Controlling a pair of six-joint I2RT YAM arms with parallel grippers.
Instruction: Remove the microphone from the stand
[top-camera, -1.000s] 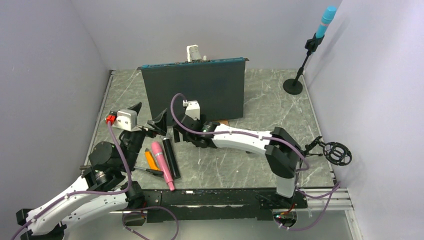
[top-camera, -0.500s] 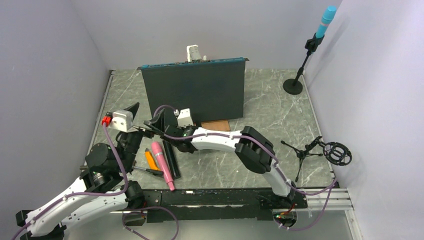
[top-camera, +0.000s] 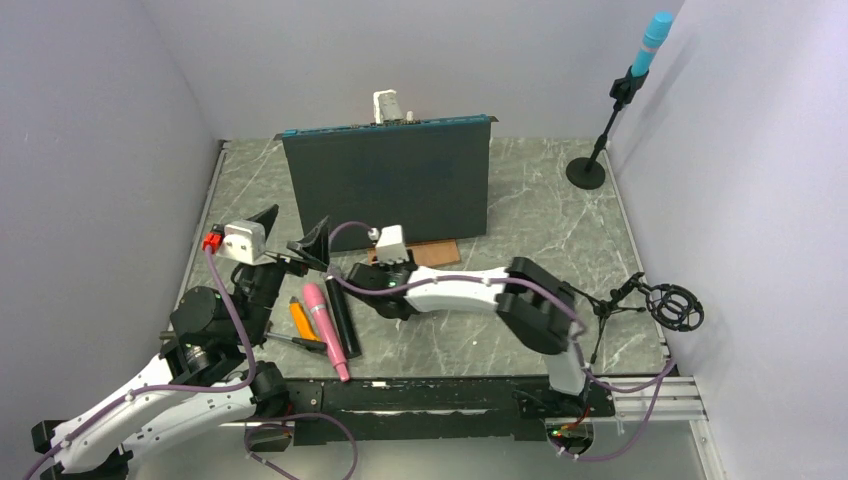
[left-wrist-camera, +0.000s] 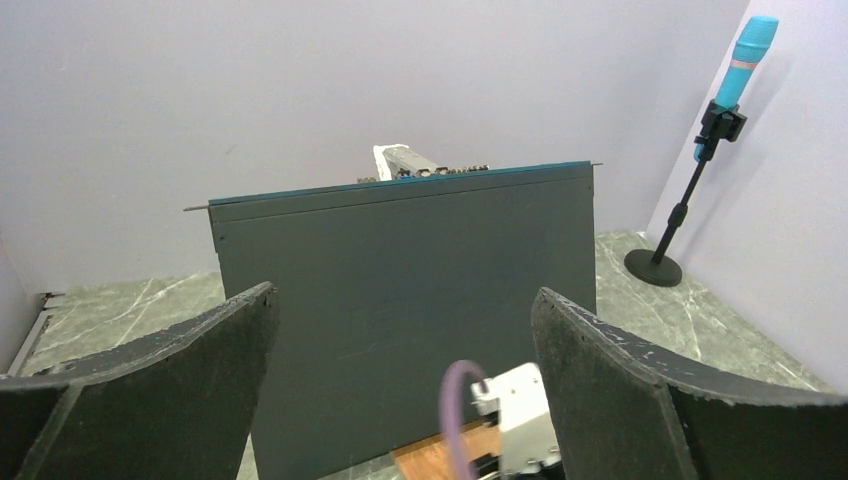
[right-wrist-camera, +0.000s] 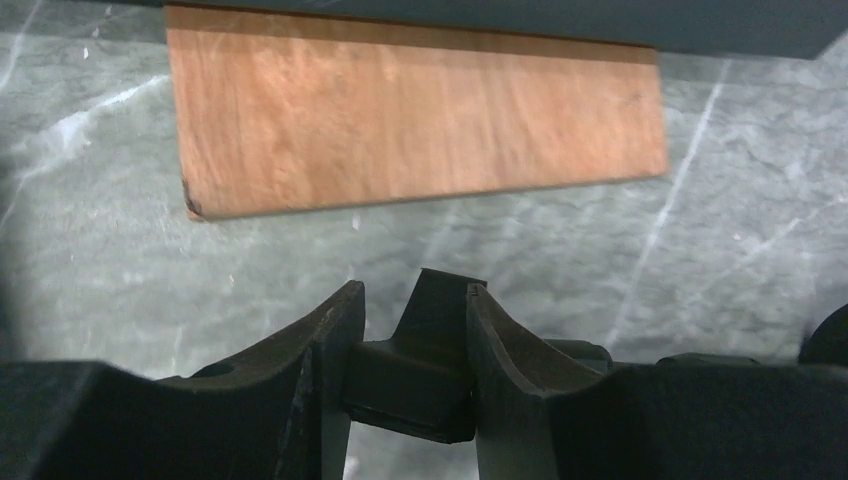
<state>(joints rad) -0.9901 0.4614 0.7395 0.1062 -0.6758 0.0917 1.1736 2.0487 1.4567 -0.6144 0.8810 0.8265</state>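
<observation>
My right jaws (right-wrist-camera: 413, 296) are partly closed. Both curved fingers are low over the table (top-camera: 540, 215) of grey veined marble. Just past them a flat wooden block (right-wrist-camera: 410, 120) lies at the foot of a dark upright panel (top-camera: 390, 185). My left jaws (left-wrist-camera: 405, 293) stand wide apart, holding nothing and facing that panel. Beside a black bar lie a pink microphone (top-camera: 326, 325) and an orange object (top-camera: 299, 318) I cannot identify. The turquoise microphone (top-camera: 655, 38) sits clipped in its stand (top-camera: 606, 128), tilted, in the far right corner and well apart from both arms. A small black tripod with a ring mount (top-camera: 672, 306) stands near the table's right edge.
</observation>
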